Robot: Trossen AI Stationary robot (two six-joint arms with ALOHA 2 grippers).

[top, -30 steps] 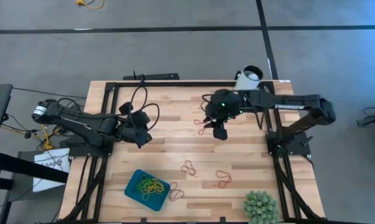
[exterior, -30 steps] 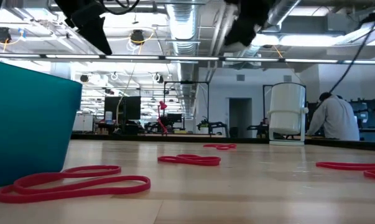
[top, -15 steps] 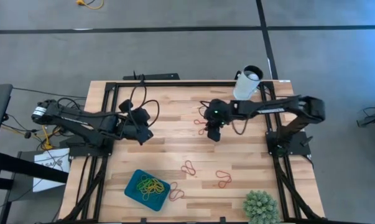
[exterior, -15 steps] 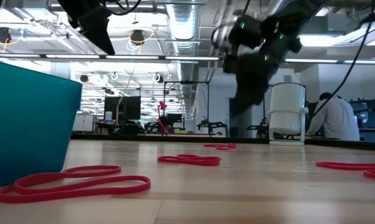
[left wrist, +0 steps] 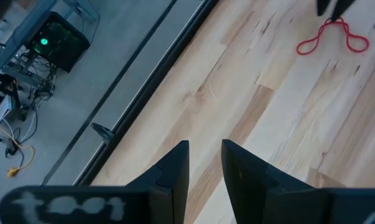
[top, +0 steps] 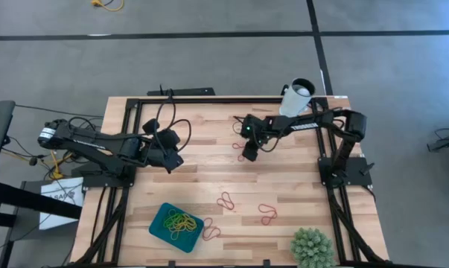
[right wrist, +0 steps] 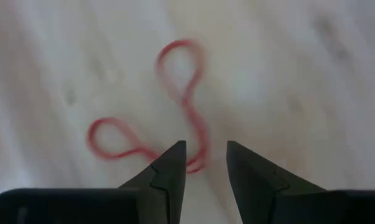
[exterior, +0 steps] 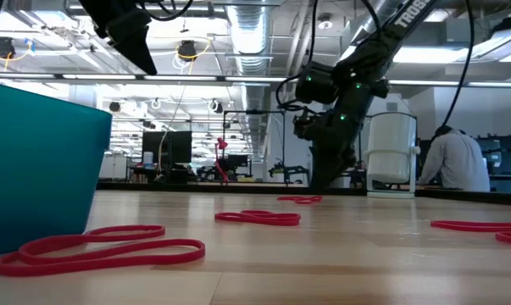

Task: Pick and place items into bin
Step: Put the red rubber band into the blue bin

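A twisted red rubber band point(right wrist: 178, 99) lies flat on the wooden table, far of centre point(top: 240, 148). My right gripper point(right wrist: 206, 163) point(top: 248, 154) is low over it, pointing steeply down and open. Its fingertips stand on either side of the band's near end without closing on it. My left gripper point(top: 176, 159) point(left wrist: 204, 163) hangs high over the table's left part, open, with nothing between its fingers. The teal bin point(top: 158, 223) point(exterior: 35, 161) sits near the front left edge with yellow and green bands in it.
More red bands lie on the table point(top: 225, 201) point(top: 267, 214), and one beside the bin point(top: 210, 231) point(exterior: 102, 250). A white cup point(top: 298, 95) stands at the far right and a spiky green plant point(top: 312, 247) at the near right. A person point(exterior: 454, 161) stands in the room behind.
My right gripper has come down from high above the table to just above the red band. It has shifted a little toward the table's left and rolled as it sank. Its fingers have stayed open.
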